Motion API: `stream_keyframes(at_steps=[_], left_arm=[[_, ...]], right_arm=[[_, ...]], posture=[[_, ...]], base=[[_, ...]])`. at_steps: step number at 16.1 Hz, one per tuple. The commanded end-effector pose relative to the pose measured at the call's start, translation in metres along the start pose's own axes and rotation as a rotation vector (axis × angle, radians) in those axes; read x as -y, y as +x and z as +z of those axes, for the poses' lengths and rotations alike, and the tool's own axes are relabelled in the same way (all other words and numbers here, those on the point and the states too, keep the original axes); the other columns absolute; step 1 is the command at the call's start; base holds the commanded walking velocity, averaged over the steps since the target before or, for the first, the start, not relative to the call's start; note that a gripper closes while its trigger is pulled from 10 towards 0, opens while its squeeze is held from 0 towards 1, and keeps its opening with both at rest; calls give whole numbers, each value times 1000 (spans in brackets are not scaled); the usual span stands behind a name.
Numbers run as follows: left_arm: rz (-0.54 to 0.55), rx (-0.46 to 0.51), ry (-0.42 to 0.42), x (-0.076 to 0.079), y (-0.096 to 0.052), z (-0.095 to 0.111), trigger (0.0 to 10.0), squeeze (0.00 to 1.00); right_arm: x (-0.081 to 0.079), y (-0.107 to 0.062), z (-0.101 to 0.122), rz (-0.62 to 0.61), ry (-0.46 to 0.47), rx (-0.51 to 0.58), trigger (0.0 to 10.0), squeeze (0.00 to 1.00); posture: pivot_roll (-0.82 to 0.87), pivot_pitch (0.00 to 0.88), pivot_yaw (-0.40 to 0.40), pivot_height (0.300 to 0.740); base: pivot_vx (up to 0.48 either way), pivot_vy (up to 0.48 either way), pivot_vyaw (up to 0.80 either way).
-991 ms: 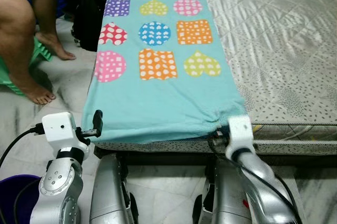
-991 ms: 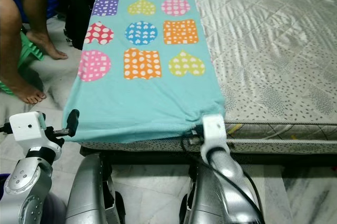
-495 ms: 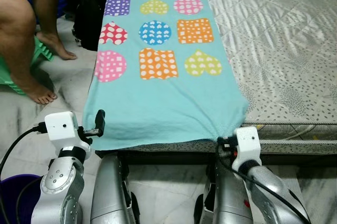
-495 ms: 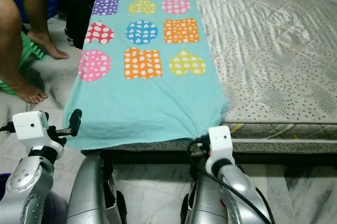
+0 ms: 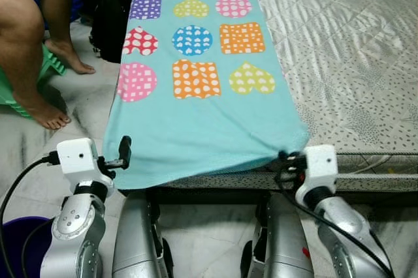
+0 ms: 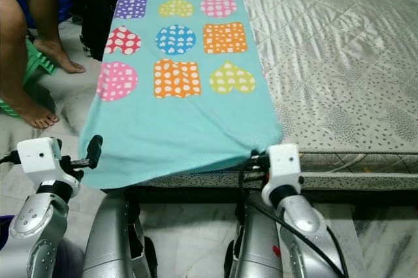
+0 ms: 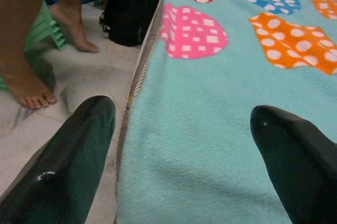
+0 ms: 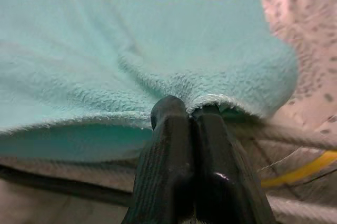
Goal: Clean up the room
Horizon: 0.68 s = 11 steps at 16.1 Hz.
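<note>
At the foot edge of the bed, the right gripper (image 8: 187,112) is clenched on the near right corner of the blanket (image 5: 202,121); its two black fingers (image 8: 166,145) meet with the turquoise hem pinched between them, and the fleece bunches into folds just above the pinch. In the head views that corner is drawn down to the gripper (image 5: 286,157), just over the mattress edge.

Left gripper (image 7: 184,124): released, fingers (image 7: 79,140) spread wide. One finger sits over the floor beside the bed, the other over the blanket, straddling the near left edge of the fabric. Whether either finger touches the cloth cannot be told. From the head camera this gripper (image 5: 123,153) sits at the blanket's near left corner.

The blanket is turquoise with dotted hearts, circles and squares in pink, orange, yellow, blue and purple. It lies lengthwise along the left side of the mattress (image 5: 353,62), its near hem hanging just past the foot edge.

Left of the bed: a person's bare legs and feet (image 5: 46,111) on pale marble floor (image 5: 91,95), a green stool (image 5: 10,92), a black bag (image 5: 111,17). Purple bin (image 5: 16,242) at the near left.
</note>
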<state>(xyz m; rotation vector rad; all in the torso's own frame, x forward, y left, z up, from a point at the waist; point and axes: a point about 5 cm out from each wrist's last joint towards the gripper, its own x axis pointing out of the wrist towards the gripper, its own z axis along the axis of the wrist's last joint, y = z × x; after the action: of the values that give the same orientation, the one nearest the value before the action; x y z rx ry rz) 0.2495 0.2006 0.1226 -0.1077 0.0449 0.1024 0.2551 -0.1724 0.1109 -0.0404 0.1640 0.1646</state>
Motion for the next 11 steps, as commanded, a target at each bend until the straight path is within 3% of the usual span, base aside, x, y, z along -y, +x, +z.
stream_keyframes(at_steps=[1, 2, 9, 11], left_arm=[[-1, -7, 4, -1, 0, -3, 10000, 0], [-2, -6, 4, 0, -1, -3, 10000, 0], [-6, -17, 7, 1, 0, -5, 10000, 0], [-8, -20, 8, 1, 1, -6, 10000, 0]], right_arm=[[4, -4, 0, -13, -15, 2, 9529, 0], [7, -6, -8, -18, -33, -35, 10000, 0], [10, -29, -37, 25, -61, -165, 10000, 0], [5, -38, -49, 119, -52, -250, 10000, 0]], posture=[[14, 189, 11, 516], [12, 183, 8, 516], [4, 177, 7, 516], [-1, 179, 11, 516]], base=[[0, 0, 0], [0, 0, 0], [0, 0, 0], [0, 0, 0]])
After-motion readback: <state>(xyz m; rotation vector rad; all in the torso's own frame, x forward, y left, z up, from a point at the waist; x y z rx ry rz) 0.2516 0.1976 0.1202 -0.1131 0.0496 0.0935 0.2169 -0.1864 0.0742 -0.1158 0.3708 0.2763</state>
